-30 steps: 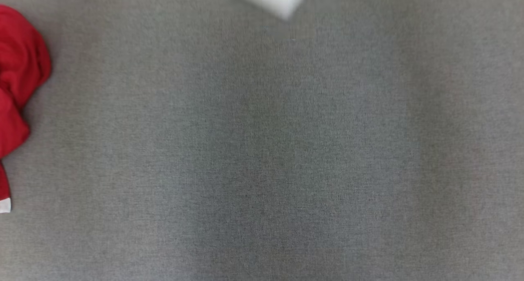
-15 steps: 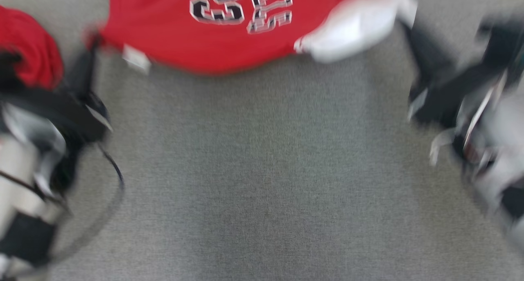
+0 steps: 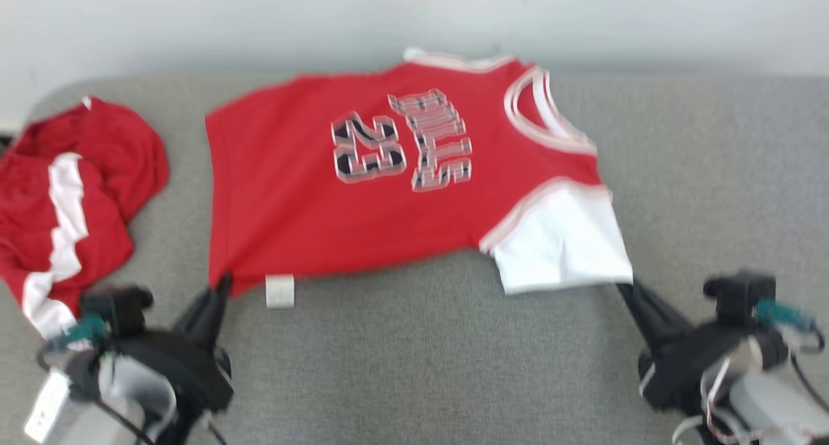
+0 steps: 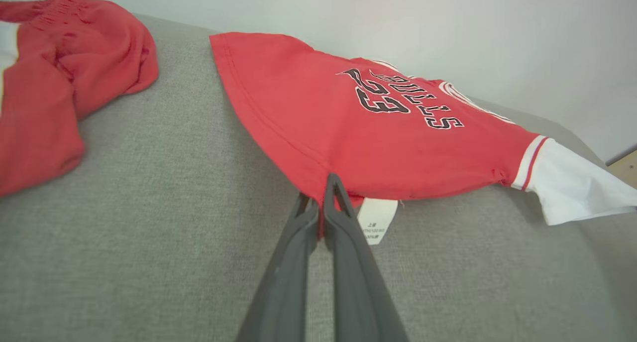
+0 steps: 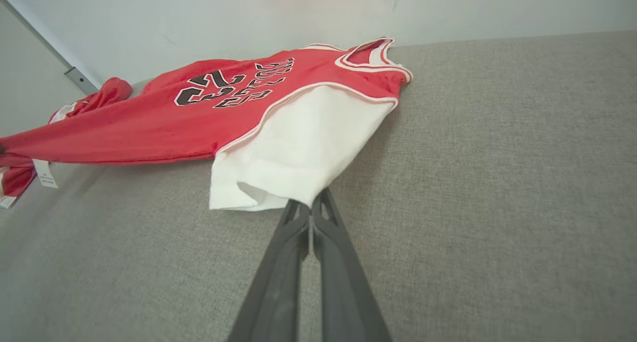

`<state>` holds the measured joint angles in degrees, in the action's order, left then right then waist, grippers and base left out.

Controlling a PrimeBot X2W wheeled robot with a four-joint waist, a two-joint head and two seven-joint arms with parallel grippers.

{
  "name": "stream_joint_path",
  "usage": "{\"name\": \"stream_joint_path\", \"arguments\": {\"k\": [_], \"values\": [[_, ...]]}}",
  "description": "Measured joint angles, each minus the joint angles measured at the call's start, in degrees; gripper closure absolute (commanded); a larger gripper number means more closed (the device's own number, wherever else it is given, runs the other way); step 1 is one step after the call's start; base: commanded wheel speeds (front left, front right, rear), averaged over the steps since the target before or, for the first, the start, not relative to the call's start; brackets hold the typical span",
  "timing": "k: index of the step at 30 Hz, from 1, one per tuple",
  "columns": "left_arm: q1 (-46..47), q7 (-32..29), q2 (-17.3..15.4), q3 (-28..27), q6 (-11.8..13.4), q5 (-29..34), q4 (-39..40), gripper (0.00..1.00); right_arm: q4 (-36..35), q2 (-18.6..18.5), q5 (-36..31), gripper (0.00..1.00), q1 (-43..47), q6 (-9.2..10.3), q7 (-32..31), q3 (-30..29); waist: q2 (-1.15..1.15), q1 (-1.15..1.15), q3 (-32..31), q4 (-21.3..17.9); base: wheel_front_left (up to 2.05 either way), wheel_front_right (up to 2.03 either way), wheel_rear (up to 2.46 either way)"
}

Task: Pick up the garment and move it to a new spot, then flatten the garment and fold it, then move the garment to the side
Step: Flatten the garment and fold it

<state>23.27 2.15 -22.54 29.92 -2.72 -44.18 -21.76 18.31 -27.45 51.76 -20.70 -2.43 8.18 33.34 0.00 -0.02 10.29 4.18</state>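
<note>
- One red jersey lies spread on the grey cushion, held between two grippers.
- Left gripper: jaws clamped on the jersey's red hem corner; one white label hangs just beside them.
- Right gripper: jaws pinched on the jersey's white sleeve edge.
- One other red garment lies crumpled, well apart from the left jaws.

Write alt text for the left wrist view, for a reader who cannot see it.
The left gripper is pinched shut on the near hem corner of a red jersey printed BULLS 23, which is spread over a grey fabric surface. A white label hangs beside the gripper, and a second red garment lies crumpled at upper left.
</note>
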Motion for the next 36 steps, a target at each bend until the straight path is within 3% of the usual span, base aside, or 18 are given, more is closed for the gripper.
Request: {"name": "stream_joint_path", "arguments": {"k": [18,36], "values": [[-19.8,1.4,-2.1,2.0,4.8,0.1,0.8,1.0,-5.5,-3.3,0.7,1.0,19.6,4.27,-0.2,3.5,-0.01,0.0,-13.8,0.8,0.0,0.0,0.0],[-24.1,-0.7,-2.3,4.0,6.8,-0.1,1.8,1.0,-12.2,-6.4,4.6,1.0,29.7,7.92,-3.2,2.7,0.0,0.02,-14.2,-1.9,0.0,0.0,0.0]]}}
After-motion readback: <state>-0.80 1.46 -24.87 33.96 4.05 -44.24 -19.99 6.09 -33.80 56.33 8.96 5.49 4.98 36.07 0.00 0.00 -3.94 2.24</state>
